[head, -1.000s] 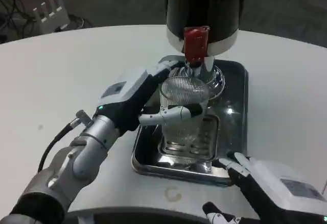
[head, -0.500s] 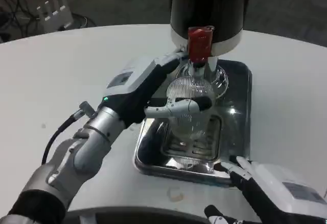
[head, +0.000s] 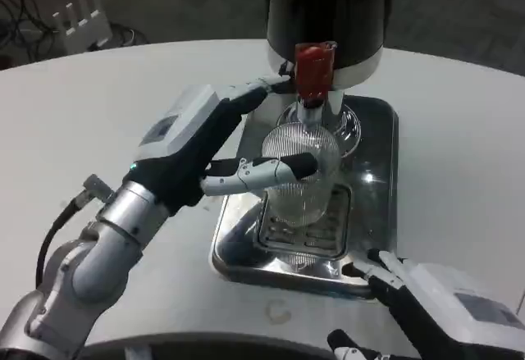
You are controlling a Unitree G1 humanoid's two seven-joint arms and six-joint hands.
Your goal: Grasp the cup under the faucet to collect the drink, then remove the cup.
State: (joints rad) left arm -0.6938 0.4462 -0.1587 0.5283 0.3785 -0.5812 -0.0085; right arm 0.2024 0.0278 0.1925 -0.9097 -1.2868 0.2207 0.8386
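A clear ribbed cup point(head: 302, 171) stands on the drip grate of the steel tray point(head: 385, 204), just below the dispenser's red faucet point(head: 313, 71). My left hand point(head: 215, 143) is open around the cup, with one finger point(head: 258, 171) across its front and others reaching behind it toward the faucet. The black dispenser point(head: 328, 11) stands at the tray's far end. My right hand point(head: 435, 307) lies at the lower right near the tray's front corner, holding nothing, its fingers apart.
A white rack point(head: 82, 20) sits on the floor at the far left beyond the round white table point(head: 98, 106). A faint ring mark point(head: 279, 313) lies on the table in front of the tray.
My left hand has moved up and away from the cup, which stands on the grate. The right hand stays put.
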